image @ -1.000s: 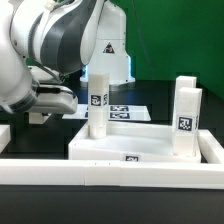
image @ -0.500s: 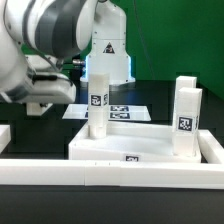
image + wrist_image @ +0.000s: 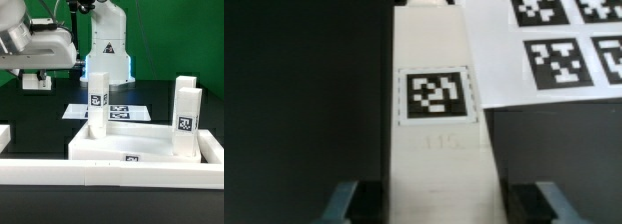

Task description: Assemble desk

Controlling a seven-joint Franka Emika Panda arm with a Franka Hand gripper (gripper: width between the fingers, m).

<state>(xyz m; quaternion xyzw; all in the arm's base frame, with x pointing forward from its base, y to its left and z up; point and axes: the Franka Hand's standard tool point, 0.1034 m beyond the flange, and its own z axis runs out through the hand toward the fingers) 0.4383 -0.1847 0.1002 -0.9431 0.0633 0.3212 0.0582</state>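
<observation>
Pincer (image 3: 36,82) hangs at the exterior view's upper left, above the black bench (image 3: 40,115), off to the left of the desk and holding a leg. Jaws are closed on the leg and hold it. In the wrist view its two dark fingers (image 3: 345,200) flank the leg (image 3: 438,150) in the picture and grip it. Top (image 3: 110,150) lies flat on the bench, mid-frame, recessed face up, a tag on its front edge. Another leg (image 3: 97,100) stands upright in the top's far corner on the exterior view's left, tag facing the camera. Third leg (image 3: 186,118) stands upright in the corner on the exterior view's right, also tagged, well apart from the second. Marker board (image 3: 125,112) lies flat on the bench just behind the top; in the wrist view it (image 3: 562,50) shows beside the leg. Low white bars (image 3: 110,175) run along the front and sides of the top.
</observation>
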